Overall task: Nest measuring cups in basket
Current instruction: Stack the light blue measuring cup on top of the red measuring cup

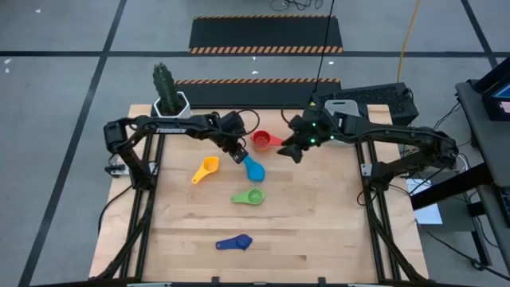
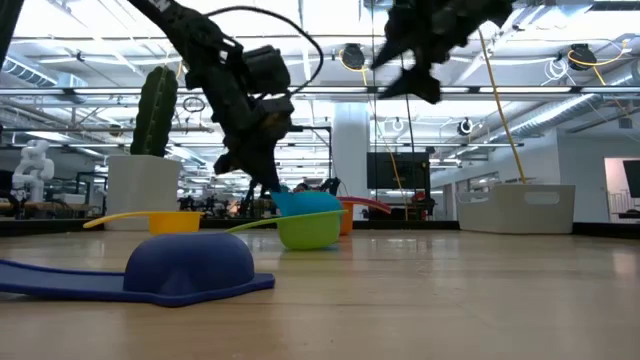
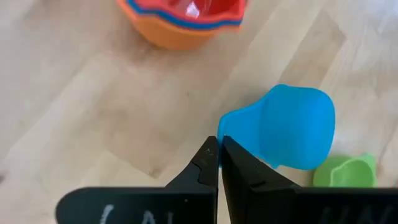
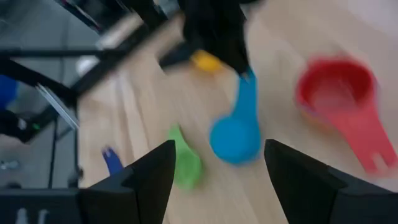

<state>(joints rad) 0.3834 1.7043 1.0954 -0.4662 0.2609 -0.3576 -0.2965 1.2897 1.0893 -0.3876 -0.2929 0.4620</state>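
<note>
My left gripper is shut on a light blue measuring cup in the middle of the table; it also shows in the low view. A nested stack of cups, orange outside and red inside, stands on its base just beyond it. My right gripper is open and empty, raised above the table to the right of the stack. The yellow cup, green cup and dark blue cup lie on the table. The pale basket is at the far right, partly under my right arm. My left gripper pinches the light blue cup's flat handle between its two fingers, near the handle's free end. The fingers slant down from the table's far left, along the handle. The bowl shows its outer side; the green cup hides whether it touches the table.
A white hexagonal pot with a cactus stands at the far left corner. The bare wood of the table stretches to the right of the green and dark blue cups. The basket shows in the low view at the right.
</note>
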